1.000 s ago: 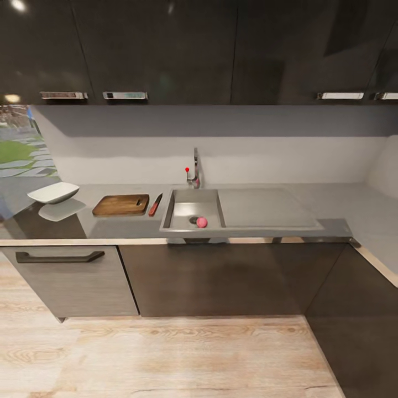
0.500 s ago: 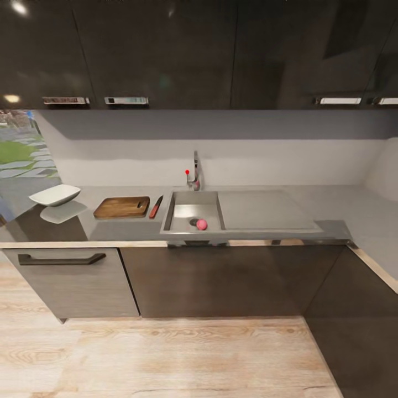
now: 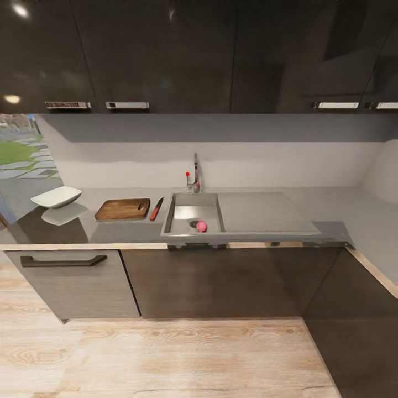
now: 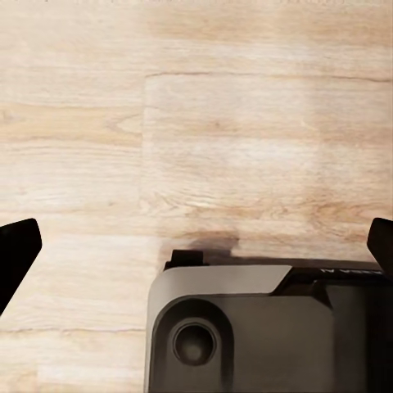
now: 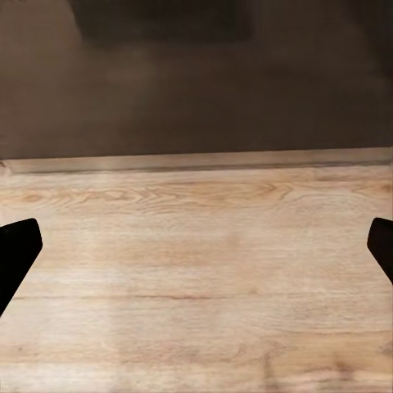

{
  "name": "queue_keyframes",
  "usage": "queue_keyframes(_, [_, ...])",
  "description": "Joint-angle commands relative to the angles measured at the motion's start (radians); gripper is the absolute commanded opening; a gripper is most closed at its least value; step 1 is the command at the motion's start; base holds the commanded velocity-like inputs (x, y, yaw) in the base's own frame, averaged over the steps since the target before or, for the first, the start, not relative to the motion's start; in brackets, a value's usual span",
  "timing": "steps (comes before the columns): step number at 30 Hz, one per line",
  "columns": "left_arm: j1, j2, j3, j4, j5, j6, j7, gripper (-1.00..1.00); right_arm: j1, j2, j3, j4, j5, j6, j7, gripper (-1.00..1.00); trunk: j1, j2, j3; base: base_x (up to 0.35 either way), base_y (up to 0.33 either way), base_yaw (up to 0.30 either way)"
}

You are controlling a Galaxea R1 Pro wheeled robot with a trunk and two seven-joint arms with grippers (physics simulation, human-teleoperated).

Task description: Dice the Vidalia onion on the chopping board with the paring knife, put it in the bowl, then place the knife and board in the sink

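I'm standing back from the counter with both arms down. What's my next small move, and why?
Probably roll the base back, away from the sink. The onion lies in the basin by the drain, with a strip of wooden floor before the cabinets. Both hands, left and right, are open over floor, holding nothing.

Black end effector fingertips [image 4: 18, 246]; glossy dark-grey rounded base housing [image 4: 246, 327] with circular recess.

Dark glossy wall cabinets [image 3: 166, 50] are mounted above a pale grey backsplash [image 3: 249, 160]. Dark base cabinets [image 3: 221, 282] are set below. A light wood-plank floor [image 3: 166, 359] is laid throughout. A window [image 3: 19, 152] onto grass is seen at far left.
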Motion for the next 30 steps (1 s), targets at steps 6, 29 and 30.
queue_keyframes(6, [0.000, 0.000, 0.000, -0.001, 0.004, -0.002, 0.001, 1.00, -0.001, 0.001, -0.006, 0.001, 0.011, -0.002, -0.005, 1.00, -0.023, 0.041, 0.018, 0.000, 0.000, 0.000])
queue_keyframes(29, [0.000, 0.001, 0.000, -0.001, 0.004, -0.002, 0.001, 1.00, -0.001, 0.001, -0.006, 0.001, 0.011, -0.002, -0.006, 1.00, -0.111, 0.202, 0.090, 0.000, 0.000, 0.000])
queue_keyframes(30, [0.000, 0.001, 0.000, -0.001, 0.003, -0.002, 0.001, 1.00, -0.001, 0.001, -0.006, 0.001, 0.011, -0.002, -0.006, 1.00, -0.115, 0.209, 0.093, 0.000, 0.000, 0.000])
